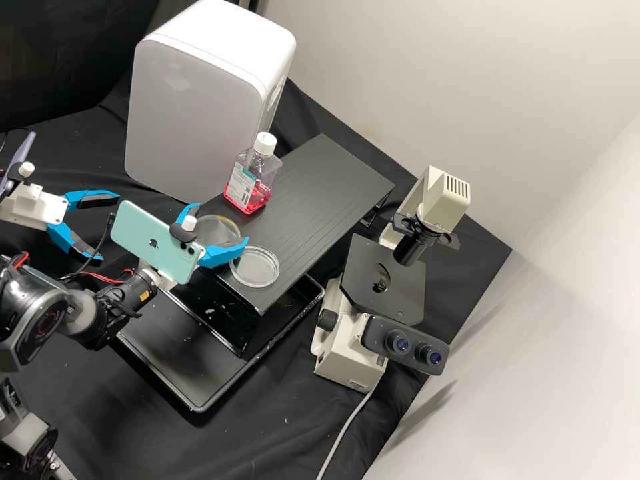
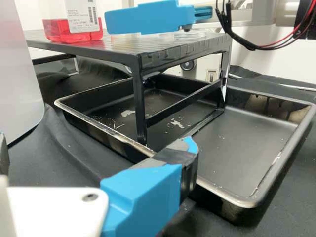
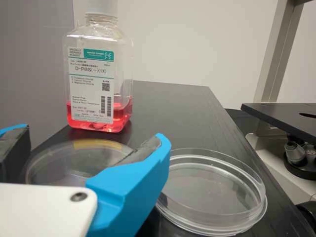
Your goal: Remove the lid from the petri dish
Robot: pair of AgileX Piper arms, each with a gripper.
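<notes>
The open petri dish base [image 1: 255, 265] [image 3: 212, 192] lies near the front corner of the black shelf [image 1: 320, 193]. Just left of it, the clear lid [image 1: 223, 227] [image 3: 64, 158] sits between the two blue fingers of my right gripper [image 1: 217, 228] [image 3: 86, 148], which is shut on its rim. I cannot tell whether the lid touches the shelf. My left gripper [image 1: 100, 225] hangs open and empty at the far left, off the shelf. One finger [image 2: 148, 192] of it shows in the left wrist view, facing the tray.
A flask of pink liquid [image 1: 252, 175] [image 3: 98, 74] stands on the shelf behind the lid. A black tray [image 1: 200, 393] [image 2: 256, 148] lies under the shelf. Behind is a white box [image 1: 200, 93], to the right a microscope [image 1: 393, 280]. A teal phone [image 1: 157, 240] partly covers the right arm.
</notes>
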